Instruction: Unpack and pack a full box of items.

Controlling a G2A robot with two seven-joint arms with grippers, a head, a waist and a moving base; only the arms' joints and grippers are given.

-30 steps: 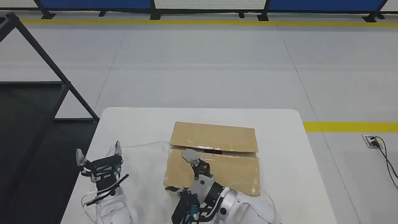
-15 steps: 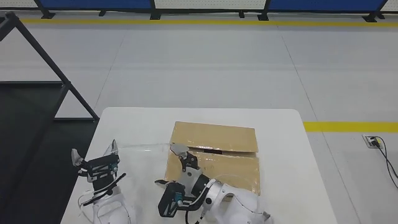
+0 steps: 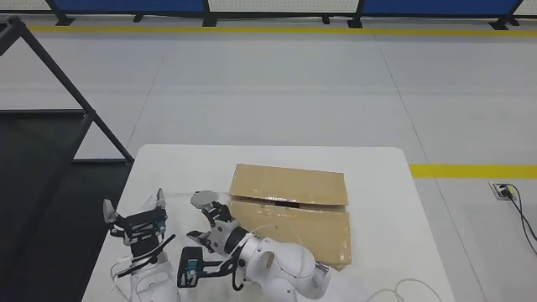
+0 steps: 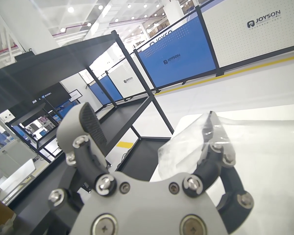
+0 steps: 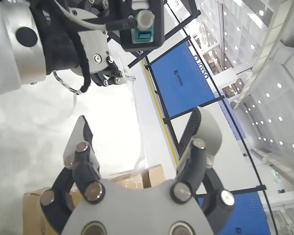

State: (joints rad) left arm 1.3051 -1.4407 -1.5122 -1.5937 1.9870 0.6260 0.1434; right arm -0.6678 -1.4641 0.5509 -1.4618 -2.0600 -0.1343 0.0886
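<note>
Right hand (image 3: 199,216) has swung off the box (image 3: 294,195) toward left hand (image 3: 133,209).

Cardboard box (image 3: 289,210) on white table (image 3: 379,183)

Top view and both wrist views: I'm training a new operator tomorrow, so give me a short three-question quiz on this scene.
1. True or false: clear plastic film hangs on one jaw of the left gripper.
2. The cardboard box has its top flaps: A folded down; B standing upright; C torn off.
3. Fill in: the right gripper has its jaws ____.
Key: 1 true; 2 A; 3 open.
</note>
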